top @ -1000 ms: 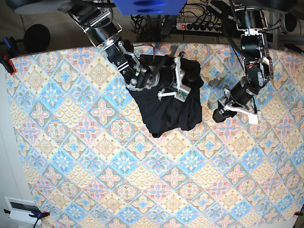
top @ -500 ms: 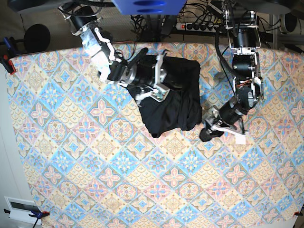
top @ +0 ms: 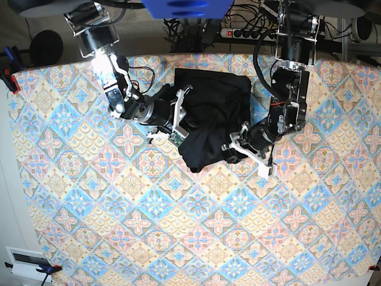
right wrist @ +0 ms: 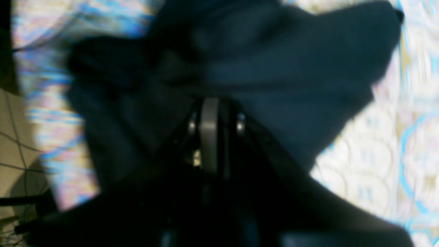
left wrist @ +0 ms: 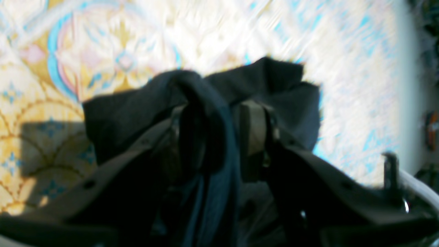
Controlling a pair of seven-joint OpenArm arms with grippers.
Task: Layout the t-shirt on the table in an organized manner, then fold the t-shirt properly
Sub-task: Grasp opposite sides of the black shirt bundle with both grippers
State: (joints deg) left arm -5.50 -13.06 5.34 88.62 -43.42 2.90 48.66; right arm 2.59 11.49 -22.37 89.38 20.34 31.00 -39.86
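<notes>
The black t-shirt (top: 214, 110) lies bunched at the back middle of the patterned table (top: 119, 226). My right gripper (top: 178, 125) sits at the shirt's left edge. In the right wrist view, blurred, its fingers stand close together (right wrist: 214, 103) with dark t-shirt cloth (right wrist: 274, 68) bunched over their tips. My left gripper (top: 233, 150) is pushed into the shirt's lower right edge. In the left wrist view a fold of the t-shirt (left wrist: 205, 113) lies between the spread fingers of the left gripper (left wrist: 212, 116), with a pale pad (left wrist: 252, 127) bare beside it.
A power strip (top: 250, 33) and cables lie behind the table's back edge. A red clamp (top: 9, 77) grips the left edge. A white box (top: 27, 262) sits off the front left corner. Bare patterned cloth covers the front half.
The right gripper slid left along the shirt, which now lies squarer at the back middle. The left arm swung in from the right and pushed its fingers into the shirt's lower right edge.
</notes>
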